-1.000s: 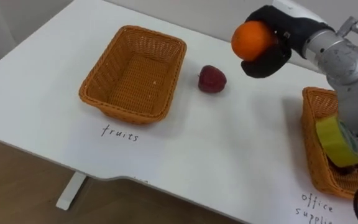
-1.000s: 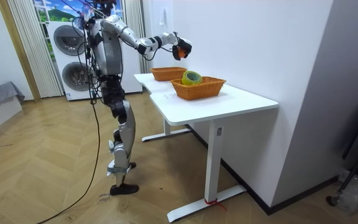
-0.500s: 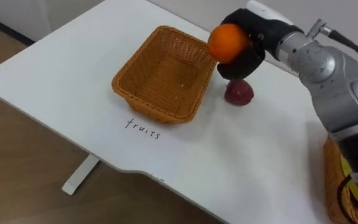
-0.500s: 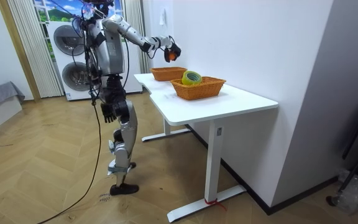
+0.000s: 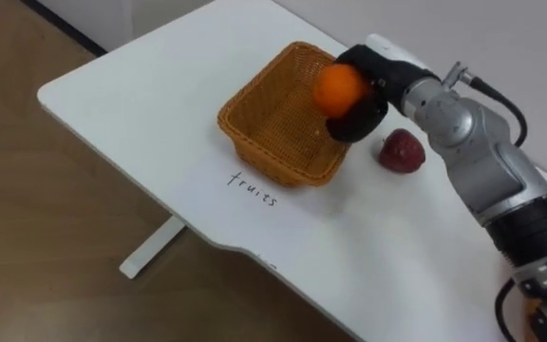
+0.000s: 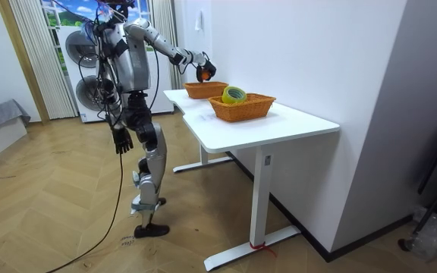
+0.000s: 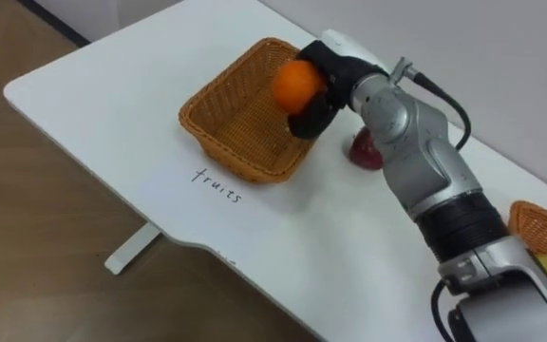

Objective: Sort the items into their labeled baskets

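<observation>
My right hand point(image 5: 361, 106) is shut on an orange point(image 5: 340, 88) and holds it over the near right rim of the wicker fruit basket point(image 5: 275, 122), which is labelled "fruits". A dark red apple point(image 5: 401, 152) lies on the white table point(image 5: 160, 104) just right of that basket, beside my forearm. In the room view the orange point(image 6: 202, 73) hangs above the far basket point(image 6: 203, 89). My left hand point(image 6: 120, 141) hangs by my hip with relaxed fingers and holds nothing.
The office supplies basket point(image 7: 542, 231) stands at the table's right end with a yellow-green tape roll point(image 6: 234, 94) in it. The table's front edge point(image 5: 216, 237) runs close to the fruit basket. Wooden floor lies below.
My right hand has carried the orange leftward from above the apple to over the fruit basket's rim, and lower. The eye views have shifted with it. My left hand has shifted beside my hip.
</observation>
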Motion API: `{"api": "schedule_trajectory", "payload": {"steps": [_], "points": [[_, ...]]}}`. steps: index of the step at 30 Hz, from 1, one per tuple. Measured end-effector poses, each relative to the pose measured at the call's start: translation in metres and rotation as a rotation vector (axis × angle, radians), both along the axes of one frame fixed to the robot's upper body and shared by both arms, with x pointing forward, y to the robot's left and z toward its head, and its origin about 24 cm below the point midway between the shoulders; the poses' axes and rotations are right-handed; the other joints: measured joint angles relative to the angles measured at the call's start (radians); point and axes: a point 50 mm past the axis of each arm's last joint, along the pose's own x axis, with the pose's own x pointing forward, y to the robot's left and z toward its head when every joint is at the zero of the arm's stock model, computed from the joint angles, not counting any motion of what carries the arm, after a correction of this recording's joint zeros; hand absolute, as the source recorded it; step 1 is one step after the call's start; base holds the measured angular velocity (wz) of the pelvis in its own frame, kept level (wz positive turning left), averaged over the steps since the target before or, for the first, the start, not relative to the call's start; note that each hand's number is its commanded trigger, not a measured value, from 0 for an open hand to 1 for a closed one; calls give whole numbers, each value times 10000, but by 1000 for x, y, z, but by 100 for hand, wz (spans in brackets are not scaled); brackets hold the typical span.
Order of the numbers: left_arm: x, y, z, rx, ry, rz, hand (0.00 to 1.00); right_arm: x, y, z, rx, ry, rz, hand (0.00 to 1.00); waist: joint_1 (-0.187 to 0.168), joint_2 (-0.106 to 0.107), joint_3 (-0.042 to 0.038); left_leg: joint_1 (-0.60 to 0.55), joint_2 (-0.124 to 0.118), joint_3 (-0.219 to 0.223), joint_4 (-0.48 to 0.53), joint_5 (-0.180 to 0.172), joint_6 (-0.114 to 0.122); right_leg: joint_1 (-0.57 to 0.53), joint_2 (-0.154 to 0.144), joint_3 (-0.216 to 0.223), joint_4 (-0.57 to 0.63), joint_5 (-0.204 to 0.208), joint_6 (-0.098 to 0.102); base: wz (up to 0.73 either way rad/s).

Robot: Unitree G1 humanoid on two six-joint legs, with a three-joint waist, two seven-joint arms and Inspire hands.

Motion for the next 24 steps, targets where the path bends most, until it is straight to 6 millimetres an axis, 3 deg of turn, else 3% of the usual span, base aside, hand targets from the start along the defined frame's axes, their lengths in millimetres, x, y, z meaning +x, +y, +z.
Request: {"api": "schedule_trajectory", "payload": {"steps": [3, 5, 6, 10, 14, 24], "points": [[2, 0, 1, -5, -84, -61, 0, 1, -1, -7, 387, 281, -151, 100, 31, 12, 9, -104, -22, -81, 78, -1, 0, -13, -3, -81, -2, 0, 0, 10], [4, 0, 1, 7, -110, -236, 0, 3, -1, -11, 303, 388, -208, 7, 93, 18, 14, -163, -26, -106, 143, -2, -2, -49, 2, -159, -5, 0, 0, 6], [6, 0, 1, 6, -142, -300, 0, 4, -1, -14, 169, 467, -233, 0, 112, 17, 14, -218, -27, -118, 180, -2, -3, -101, 4, -203, -4, 0, 0, 4], [8, 0, 1, 15, -177, -434, 0, 5, -6, -21, 54, 535, -457, 0, 181, 26, 30, -459, -70, -231, 297, 0, -6, -240, -4, -331, 8, 0, -1, 9], [7, 1, 2, 37, -123, -502, 0, 7, -9, -21, -2, 173, -713, 0, 228, -15, 101, -605, -66, -236, 298, 8, -17, -354, -1, -348, 4, 0, 0, 1], [11, 0, 2, -15, -237, -585, 0, 10, -6, -18, -116, -440, -773, 0, 207, -82, 102, -782, -62, -230, 324, 16, -28, -546, 6, -345, 10, 1, -2, 0]]}}
